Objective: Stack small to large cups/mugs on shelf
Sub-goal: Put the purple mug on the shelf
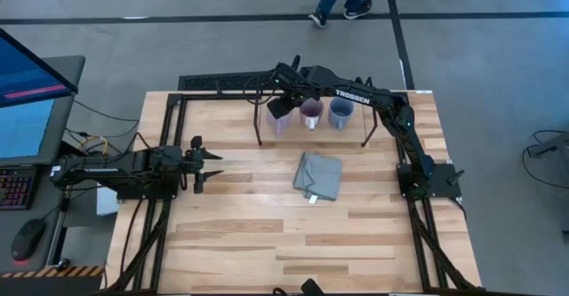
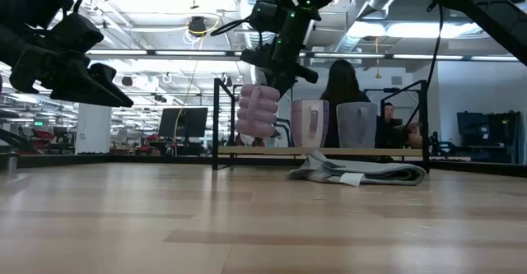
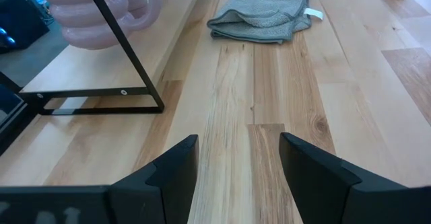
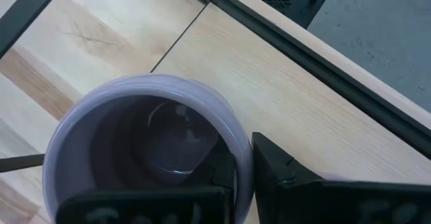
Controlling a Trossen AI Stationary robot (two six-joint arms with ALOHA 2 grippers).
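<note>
Over the shelf's left end, near the table's far edge, the right gripper (image 4: 242, 167) pinches the rim of the ribbed lavender mug (image 2: 258, 109).

Held above the shelf (image 2: 321, 151), this mug should come down level, clear of the purple mug (image 2: 309, 123) and blue-grey mug (image 2: 356, 124), the other 2 standing mid-shelf. Left gripper (image 3: 237, 163) waits open at the table's left edge. Handles and relative mug sizes are hard to judge; a grey cloth (image 1: 317, 175) lies mid-table.
</note>
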